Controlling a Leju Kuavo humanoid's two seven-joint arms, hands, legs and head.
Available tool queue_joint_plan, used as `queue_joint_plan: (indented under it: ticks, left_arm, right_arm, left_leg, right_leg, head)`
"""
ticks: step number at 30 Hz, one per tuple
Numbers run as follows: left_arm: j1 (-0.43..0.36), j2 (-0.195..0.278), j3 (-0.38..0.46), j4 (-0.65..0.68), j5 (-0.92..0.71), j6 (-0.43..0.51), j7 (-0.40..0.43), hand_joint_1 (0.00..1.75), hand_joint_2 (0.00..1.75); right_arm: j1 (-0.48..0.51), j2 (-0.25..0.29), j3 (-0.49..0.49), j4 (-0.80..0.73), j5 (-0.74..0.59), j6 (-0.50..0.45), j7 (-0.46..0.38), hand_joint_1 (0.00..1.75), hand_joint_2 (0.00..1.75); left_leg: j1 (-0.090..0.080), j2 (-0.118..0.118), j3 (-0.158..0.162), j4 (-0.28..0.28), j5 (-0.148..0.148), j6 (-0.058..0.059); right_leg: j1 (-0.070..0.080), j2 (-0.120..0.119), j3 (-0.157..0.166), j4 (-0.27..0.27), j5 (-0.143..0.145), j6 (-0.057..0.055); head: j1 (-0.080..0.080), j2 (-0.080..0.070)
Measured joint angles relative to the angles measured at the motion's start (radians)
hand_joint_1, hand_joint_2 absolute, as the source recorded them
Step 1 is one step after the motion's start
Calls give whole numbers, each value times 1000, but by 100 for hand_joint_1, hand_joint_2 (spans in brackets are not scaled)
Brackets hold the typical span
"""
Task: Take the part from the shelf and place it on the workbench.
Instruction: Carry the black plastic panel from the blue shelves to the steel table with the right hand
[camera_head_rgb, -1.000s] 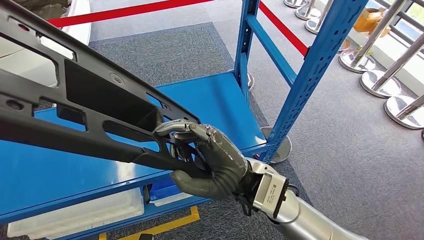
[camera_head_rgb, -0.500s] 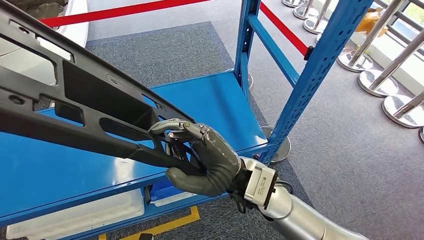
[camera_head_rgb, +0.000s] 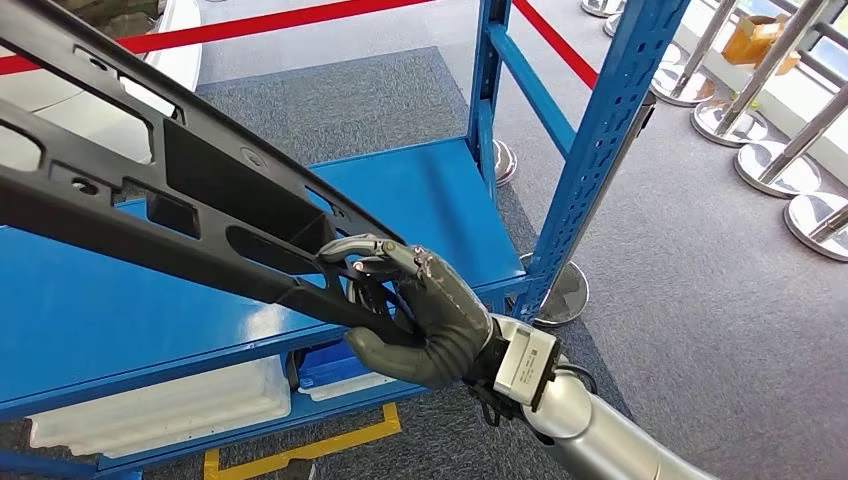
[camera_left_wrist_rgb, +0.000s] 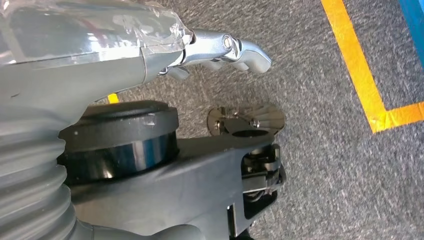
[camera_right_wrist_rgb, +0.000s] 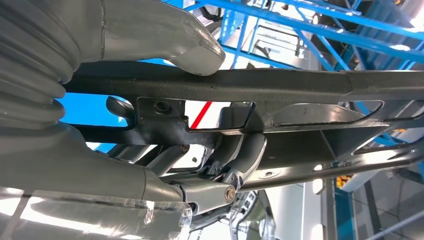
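The part (camera_head_rgb: 200, 200) is a long black plastic frame with cut-outs, slanting from the upper left down to the middle of the head view, above the blue shelf board (camera_head_rgb: 430, 200). My right hand (camera_head_rgb: 425, 315) grips its near end, fingers hooked through an opening and thumb underneath. In the right wrist view the thumb (camera_right_wrist_rgb: 190, 45) presses on the part's bar (camera_right_wrist_rgb: 280, 85) while the fingers (camera_right_wrist_rgb: 240, 155) curl around it from the other side. My left hand (camera_left_wrist_rgb: 220, 47) hangs over grey carpet and holds nothing.
A blue shelf upright (camera_head_rgb: 600, 140) stands just right of my right hand. White bins (camera_head_rgb: 160, 405) sit under the shelf board. Yellow floor tape (camera_head_rgb: 300, 450), a red barrier (camera_head_rgb: 280, 20) and chrome stanchion bases (camera_head_rgb: 760, 150) lie around on grey carpet.
The whole head picture has shifted a little, so the camera moved. My right hand keeps the same grip on the part, which now sits slightly further right in view.
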Motion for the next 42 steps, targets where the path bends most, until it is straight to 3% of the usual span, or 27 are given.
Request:
queue_joint_plan:
  ticks: [3, 4, 5, 6, 7, 8, 10, 12, 15, 17, 19, 20, 21, 22, 23, 25, 27, 28, 30, 31, 32, 35, 36, 37, 38, 40, 42]
  left_arm:
    - [-1, 0, 0, 0, -3, -3, 0, 0, 175]
    - [-1, 0, 0, 0, -3, -4, 0, 0, 175]
    - [-1, 0, 0, 0, -3, -4, 0, 0, 175]
    - [-1, 0, 0, 0, -3, -4, 0, 0, 175]
    - [-1, 0, 0, 0, -3, -5, 0, 0, 175]
    - [-2, 0, 0, 0, -4, -5, 0, 0, 175]
    - [-4, 0, 1, 0, -4, -6, 0, 0, 175]
    - [-5, 0, 1, 0, -4, -6, 0, 0, 175]
    - [-5, 0, 2, 0, -3, -6, 0, 0, 175]
    - [-6, 0, 2, 0, -4, -6, 0, 0, 175]
    - [-6, 0, 2, 0, -4, -6, 0, 0, 175]
    - [-6, 0, 2, 0, -4, -6, 0, 0, 175]
    - [-5, 0, 2, 0, -4, -7, 0, 0, 175]
    - [-5, 0, 2, 0, -4, -7, 0, 0, 175]
    - [-5, 0, 2, 0, -4, -7, 0, 0, 175]
    - [-6, 0, 2, 0, -4, -7, 0, 0, 175]
    - [-6, 0, 2, 0, -4, -7, 0, 0, 175]
    - [-6, 0, 2, 0, -4, -7, 0, 0, 175]
    - [-5, 0, 2, 0, -4, -8, -1, 0, 175]
    - [-5, 0, 2, 0, -5, -9, -1, 0, 175]
    - [-5, 0, 2, 0, -5, -10, -1, 0, 175]
    - [-5, 0, 2, 0, -8, -12, -1, 0, 175]
    - [-5, 0, 2, 0, -9, -13, -1, 0, 175]
    - [-5, 0, 2, 0, -9, -14, -1, 0, 175]
    - [-5, 0, 3, 0, -9, -15, -1, 0, 175]
    - [-7, 0, 3, 0, -12, -17, -1, 0, 175]
    - [-9, 0, 3, 0, -16, -19, -1, 0, 175]
  right_arm:
    - [0, 2, 0, 4, 0, 1, 0, 175, 175]
    - [1, 3, 0, 5, 0, 1, 0, 175, 175]
    - [1, 3, 0, 7, 0, 1, 0, 175, 175]
    - [1, 3, 1, 9, 0, 1, 0, 175, 175]
    - [1, 3, 1, 11, 0, 1, 0, 175, 175]
    - [1, 3, 1, 12, 0, 1, 0, 175, 175]
    - [1, 3, 1, 12, 0, 1, 0, 175, 175]
    - [1, 4, 1, 13, 0, 1, -1, 175, 175]
    - [1, 4, 1, 14, 0, 1, -2, 175, 175]
    - [0, 4, 0, 15, 0, 1, -1, 175, 175]
    - [1, 3, 0, 16, 0, 1, -1, 175, 175]
    - [1, 2, 0, 17, 0, 1, -1, 175, 175]
    - [2, 2, 0, 18, 0, 1, -1, 175, 175]
    - [2, 2, 0, 19, 0, 1, -1, 175, 175]
    - [2, 2, 0, 20, 0, 1, -1, 175, 175]
    - [1, 2, 0, 20, 0, 1, -1, 175, 175]
    - [-1, 2, 0, 20, 0, 1, -2, 175, 175]
    - [-1, 2, 0, 20, 0, 1, -2, 175, 175]
    - [-1, 2, 0, 21, 0, 1, -2, 175, 175]
    - [-1, 3, 0, 22, 0, 1, -2, 175, 175]
    - [-1, 4, 0, 23, 0, 1, -2, 175, 175]
    - [2, 7, 0, 28, -1, 0, -2, 175, 175]
    - [4, 8, 0, 30, -1, 0, -2, 175, 175]
    - [6, 8, 0, 32, -1, -1, -2, 175, 175]
    - [8, 8, 0, 35, -1, -2, -2, 175, 175]
    - [10, 9, 0, 39, -1, -4, -3, 175, 175]
    - [10, 10, -1, 40, -1, -7, -6, 175, 175]
  left_leg:
    - [2, 2, -49, 161, -134, -7]
    - [2, 2, -60, 220, -167, -8]
    - [1, 2, -58, 254, -180, -8]
    - [0, 2, -39, 254, -173, -6]
    - [-2, 2, -2, 217, -152, -2]
    - [-4, 1, 49, 153, -130, 4]
    - [-10, 1, 137, 20, -115, 16]
    - [-17, 2, 162, -34, -116, 25]
    - [-17, 5, 151, -44, -94, 40]
    - [-13, 9, 136, -53, -74, 53]
    - [-13, 12, 111, -53, -54, 62]
    - [-14, 13, 97, -52, -44, 63]
    - [-14, 13, 83, -51, -34, 63]
    - [-15, 14, 68, -48, -24, 62]
    - [-15, 14, 54, -45, -16, 60]
    - [-15, 14, 30, -36, -2, 54]
    - [-16, 14, 17, -28, 11, 45]
    - [-16, 14, 13, -27, 18, 39]
    - [-15, 12, 8, -28, 33, 27]
    - [-14, 10, 0, -21, 23, 20]
    - [-13, 8, -11, 2, -5, 15]
    - [-7, 7, -51, 169, -152, 1]
    - [-5, 7, -56, 223, -175, -3]
    - [-3, 7, -48, 253, -172, -5]
    - [-1, 7, -24, 250, -150, -8]
    - [4, 6, 67, 149, -106, -10]
    - [2, 1, 154, 16, -114, -2]
  right_leg:
    - [2, -5, -27, -2, 25, -18]
    - [4, -6, -38, -1, 33, -20]
    - [7, -7, -49, 0, 40, -20]
    - [9, -7, -60, 2, 47, -20]
    - [11, -7, -70, 4, 54, -20]
    - [12, -7, -79, 6, 61, -18]
    - [15, -7, -90, 8, 74, -9]
    - [14, -8, -94, 6, 88, 4]
    - [11, -8, -98, 3, 98, 21]
    - [10, -7, -116, 40, 48, 28]
    - [8, -7, -151, 151, -47, 35]
    - [7, -7, -168, 218, -83, 38]
    - [7, -7, -175, 268, -98, 41]
    - [7, -7, -167, 288, -90, 42]
    - [7, -7, -142, 272, -66, 41]
    - [8, -8, -45, 148, -28, 35]
    - [13, -7, 37, 24, -32, 22]
    - [17, -6, 52, -6, -39, 15]
    - [18, -7, 44, -16, -25, 0]
    - [16, -8, 37, -20, -14, -7]
    - [13, -10, 26, -24, -2, -16]
    - [10, -13, -15, -24, 33, -28]
    - [10, -13, -30, -23, 44, -27]
    - [10, -14, -45, -21, 54, -25]
    - [9, -14, -61, -18, 64, -22]
    - [7, -14, -92, -7, 83, -12]
    - [8, -13, -113, 3, 100, 2]
  head:
    - [-20, 0]
    - [-29, 0]
    - [-35, 0]
    - [-41, 0]
    - [-45, 0]
    - [-49, 0]
    - [-57, 0]
    - [-58, 0]
    - [-57, 0]
    - [-50, 0]
    - [-36, 0]
    - [-29, 0]
    - [-23, 0]
    - [-18, 0]
    - [-13, 0]
    - [-1, 0]
    - [12, 0]
    - [16, 0]
    - [18, 0]
    - [19, 0]
    - [15, 0]
    - [-6, 0]
    - [-11, 0]
    - [-16, 0]
    - [-20, 0]
    - [-30, 0]
    - [-37, 0]
